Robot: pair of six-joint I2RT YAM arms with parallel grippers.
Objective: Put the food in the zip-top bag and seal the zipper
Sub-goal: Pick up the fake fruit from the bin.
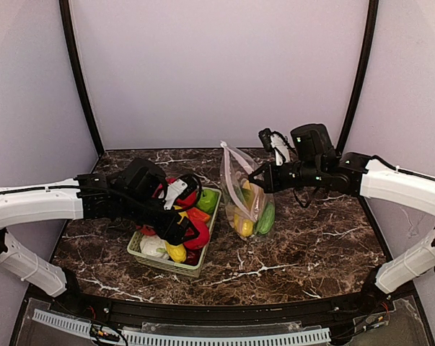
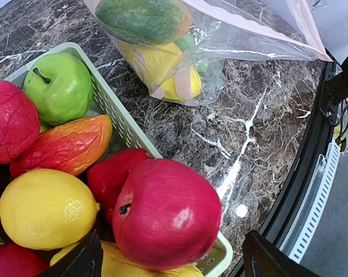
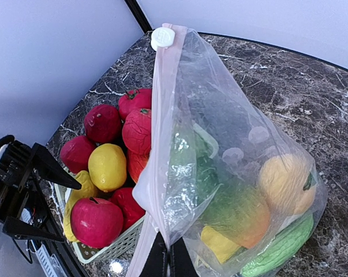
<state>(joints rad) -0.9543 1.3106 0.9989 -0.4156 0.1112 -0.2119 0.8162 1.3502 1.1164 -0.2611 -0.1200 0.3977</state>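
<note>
Straddles the red apple (image 2: 168, 213) with the left hand (image 2: 172, 254): fingers spread wide on either side, nothing held yet. Pinches the bag (image 3: 220, 144) at its rim with the right hand (image 3: 168, 261), clamped tight on the film beside the zipper (image 3: 161, 98), so that the mouth stands raised and turned toward the basket (image 2: 113, 109).

For a clean pick, probably best to:
- Sink the left hand until the pads meet the apple at its widest.
- Close slowly, since round glossy skin is likely to squirt out of a high or hurried pinch.
- Lift straight up, clear of the lemon (image 2: 47, 208) pressed against it.
- Carry it to the gap under the pink strip and release low inside.
- Keep the right hand's pinch firm, as the limp film would likely fold shut otherwise.

Finds most of the food heaped in the basket at the left of the desk (image 2: 237, 138), with a few pieces already in the bag just to its right. Leaves the zipper unsealed, with the white slider (image 3: 162, 38) at the far top corner.

Materials and shapes:
- Smooth, shiny moulded fruit, mostly rounded; one red piece deeply wrinkled.
- Thin, crinkly clear film with pale dots, sagging around a long green cucumber (image 2: 142, 20).
- Rigid pale green slats.
- Polished dark marble veined white.
</note>
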